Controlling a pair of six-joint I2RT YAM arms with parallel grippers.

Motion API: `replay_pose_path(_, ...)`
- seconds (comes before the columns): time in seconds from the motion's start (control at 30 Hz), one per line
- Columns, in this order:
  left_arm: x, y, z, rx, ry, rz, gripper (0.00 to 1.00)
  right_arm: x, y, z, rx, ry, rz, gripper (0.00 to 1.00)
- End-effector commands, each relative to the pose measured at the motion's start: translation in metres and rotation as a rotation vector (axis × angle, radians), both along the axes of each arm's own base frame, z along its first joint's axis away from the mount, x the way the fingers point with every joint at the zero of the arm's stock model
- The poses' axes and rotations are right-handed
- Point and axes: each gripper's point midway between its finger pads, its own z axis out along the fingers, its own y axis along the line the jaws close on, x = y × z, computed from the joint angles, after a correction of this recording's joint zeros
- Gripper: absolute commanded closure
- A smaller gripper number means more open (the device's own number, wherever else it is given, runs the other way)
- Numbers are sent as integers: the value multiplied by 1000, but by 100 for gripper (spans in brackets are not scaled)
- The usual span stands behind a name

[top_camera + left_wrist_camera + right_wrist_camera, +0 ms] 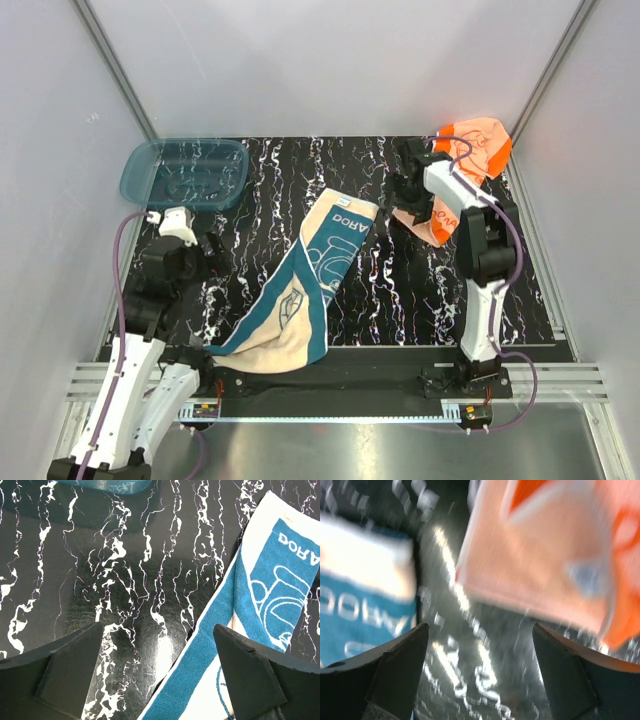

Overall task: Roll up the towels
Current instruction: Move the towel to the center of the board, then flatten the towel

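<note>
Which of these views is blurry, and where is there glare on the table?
Right wrist view: heavily blurred, the orange towel and teal towel smeared, bright streaks of glare on the table. Left wrist view: sharp, the teal towel's lettering crisp, one soft glare patch on the table. Top external view: sharp and evenly lit.

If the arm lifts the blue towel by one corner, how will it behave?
Probably floppy: the blue towel lies twisted and folded over itself, so it should drape. Likely light, being thin cloth. Pushed on the table, it may bunch rather than slide.
</note>
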Motion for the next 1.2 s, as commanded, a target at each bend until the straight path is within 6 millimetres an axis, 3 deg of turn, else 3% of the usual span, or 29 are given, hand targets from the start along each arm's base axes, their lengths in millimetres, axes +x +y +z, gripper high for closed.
replay_pose_path(0.0, 6, -9, 6, -5, -19, -54, 1, 45, -10, -6, 76, -28, 33, 9)
replay_pose_path(0.07, 9, -10, 4, -6, -9, -58, 1, 58, -18, -12, 99, -12, 20, 9)
replay_pose_path(0.1, 9, -10, 3, -4, -4, -59, 1, 60, -26, -25, 104, 14, -1, 10)
replay_pose_path(0.2, 8, -11, 2, -5, -1, -62, 1, 66, -68, -40, 126, 29, -97, 10)
replay_pose_path(0.27, 8, -11, 2, -7, -7, -65, 1, 64, -117, -48, 126, 41, -201, 10)
replay_pose_path(0.33, 8, -13, 2, -11, -9, -72, 1, 62, -153, -49, 106, 42, -275, 10)
replay_pose_path(0.37, 8, -13, 2, -13, -7, -76, 1, 58, -190, -46, 52, 48, -359, 10)
replay_pose_path(0.43, 7, -16, 1, -13, -6, -89, 1, 54, -221, -32, -11, 35, -437, 11)
replay_pose_path(0.47, 8, -17, 0, -12, -1, -92, 1, 56, -229, -19, -62, 12, -442, 11)
replay_pose_path(0.53, 8, -18, 1, -13, -2, -98, 1, 62, -222, 7, -82, -43, -421, 11)
replay_pose_path(0.57, 8, -19, 1, -14, -1, -101, 1, 68, -199, 20, -111, -69, -357, 11)
replay_pose_path(0.67, 8, -19, 2, -14, -4, -103, 1, 71, -161, 57, -208, -128, -273, 11)
replay_pose_path(0.7, 8, -19, 1, -14, -2, -103, 1, 72, -108, 67, -207, -159, -169, 11)
replay_pose_path(0.77, 7, -20, 2, -15, -7, -107, 1, 72, -58, 77, -162, -191, -78, 11)
replay_pose_path(0.8, 7, -20, 3, -16, -10, -109, 1, 66, -10, 77, -140, -202, 13, 11)
replay_pose_path(0.87, 6, -22, 3, -18, -12, -114, 1, 61, 43, 79, -59, -216, 105, 12)
replay_pose_path(0.9, 4, -22, 3, -19, -9, -114, 1, 59, 63, 69, -41, -201, 136, 13)
replay_pose_path(0.93, 2, -22, 4, -28, -2, -106, 1, 54, 99, 76, -9, -229, 192, 14)
replay_pose_path(0.97, 0, -21, 12, -35, -19, -92, 1, 50, 117, 74, 11, -220, 225, 15)
replay_pose_path(1.0, -3, -21, 14, -27, -28, -87, 1, 48, 133, 56, 9, -187, 252, 16)
replay_pose_path(1.03, -5, -21, 17, -31, -47, -87, 1, 46, 163, 73, 35, -234, 304, 18)
replay_pose_path(1.07, -8, -19, 18, -31, -68, -82, 1, 41, 172, 54, 7, -192, 330, 19)
replay_pose_path(1.1, -7, -18, 17, -21, -90, -81, 1, 37, 184, 52, 5, -193, 354, 19)
replay_pose_path(1.13, -7, -16, 17, -17, -103, -79, 1, 39, 197, 64, 18, -233, 373, 20)
replay_pose_path(1.17, -8, -15, 19, -16, -114, -74, 1, 32, 205, 50, 6, -204, 389, 20)
